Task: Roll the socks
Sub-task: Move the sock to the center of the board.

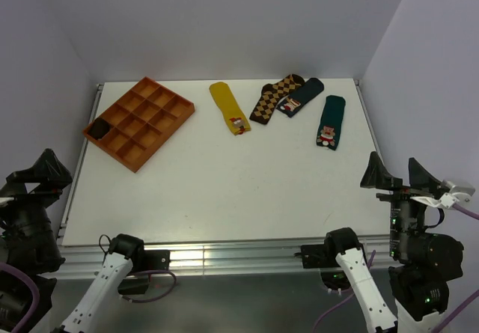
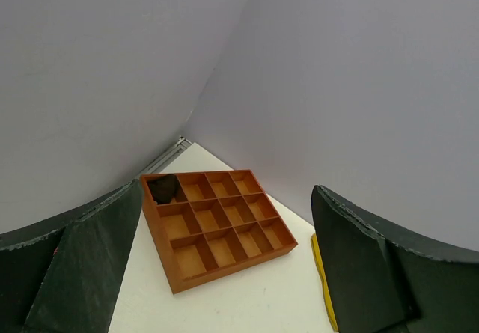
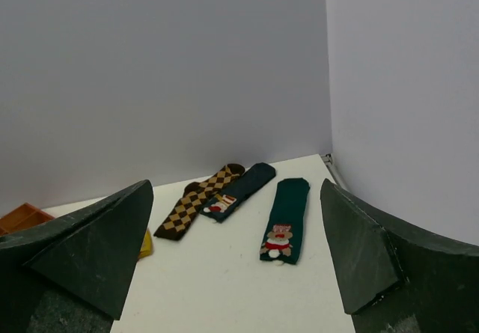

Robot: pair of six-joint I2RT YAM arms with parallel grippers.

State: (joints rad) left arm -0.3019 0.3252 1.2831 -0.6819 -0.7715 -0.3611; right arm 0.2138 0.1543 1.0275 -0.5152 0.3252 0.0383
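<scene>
The mustard-yellow sock (image 1: 228, 107) lies flat at the back middle of the table, its small red-and-white figure at the near end. A thin strip of it shows in the left wrist view (image 2: 323, 282) beside the right finger, and a corner shows in the right wrist view (image 3: 145, 245). My left gripper (image 1: 34, 177) is open and empty, raised off the table's near left corner. My right gripper (image 1: 398, 174) is open and empty, raised off the near right corner. Both are far from the sock.
An orange compartment tray (image 1: 138, 122) sits back left, a dark rolled item (image 1: 98, 128) in its corner cell. A brown-and-tan argyle sock (image 1: 272, 98) and two dark green socks (image 1: 301, 96) (image 1: 330, 121) lie back right. Walls enclose three sides.
</scene>
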